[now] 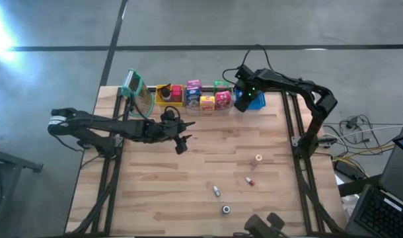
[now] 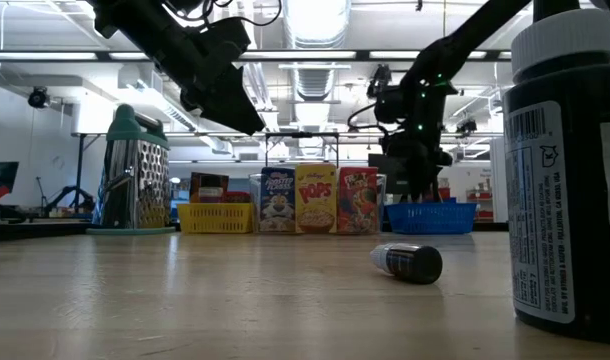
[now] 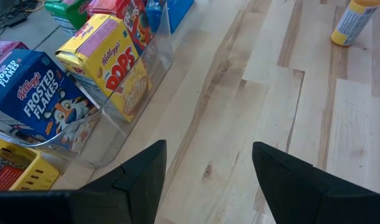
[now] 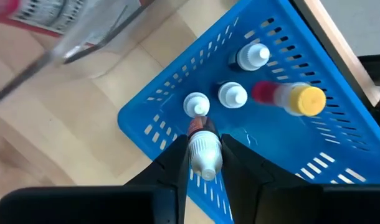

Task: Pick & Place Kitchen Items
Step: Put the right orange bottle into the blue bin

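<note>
My right gripper clamps a small white-capped bottle above the blue basket at the table's far edge.

To do this well, I judge I should lower it upright into the free gap beside the three white-capped bottles and the yellow-capped one, then let go gently. My left gripper hangs spread and empty near the clear bin, where boxes read "Frosted Flakes" and "Pops". Four bottles remain on the table.
</note>
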Action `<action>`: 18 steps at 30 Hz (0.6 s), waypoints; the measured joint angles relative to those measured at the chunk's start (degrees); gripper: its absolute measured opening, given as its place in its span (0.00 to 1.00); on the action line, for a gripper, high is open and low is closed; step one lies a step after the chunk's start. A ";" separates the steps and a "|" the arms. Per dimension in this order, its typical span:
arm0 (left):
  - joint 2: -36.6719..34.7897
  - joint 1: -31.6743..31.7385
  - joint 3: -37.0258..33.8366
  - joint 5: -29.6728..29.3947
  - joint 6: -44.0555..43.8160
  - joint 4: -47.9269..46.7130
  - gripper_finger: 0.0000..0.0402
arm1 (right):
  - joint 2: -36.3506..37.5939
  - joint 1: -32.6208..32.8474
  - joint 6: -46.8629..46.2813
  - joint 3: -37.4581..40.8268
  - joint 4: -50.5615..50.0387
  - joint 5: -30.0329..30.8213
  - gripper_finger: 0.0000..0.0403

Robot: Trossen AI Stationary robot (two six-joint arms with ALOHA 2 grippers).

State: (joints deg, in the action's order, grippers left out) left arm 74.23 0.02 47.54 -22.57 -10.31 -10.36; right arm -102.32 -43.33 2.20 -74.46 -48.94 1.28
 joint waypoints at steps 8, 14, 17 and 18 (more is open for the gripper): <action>0.00 0.00 -0.01 0.00 0.00 -0.01 0.61 | -1.68 -0.20 0.71 0.00 0.27 0.00 0.17; 0.00 0.01 0.00 0.00 0.00 -0.01 0.61 | -3.06 -0.56 0.78 0.00 0.39 0.00 0.17; 0.00 0.00 -0.01 0.00 0.00 -0.01 0.61 | -4.15 -0.82 0.84 -0.02 0.74 0.00 0.17; -0.01 0.00 0.00 0.00 0.00 -0.03 0.61 | -4.51 -0.88 0.92 0.00 0.77 0.00 0.17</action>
State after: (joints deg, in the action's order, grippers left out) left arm 74.22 0.02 47.53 -22.57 -10.31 -10.39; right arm -106.84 -44.21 3.12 -74.46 -48.17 1.28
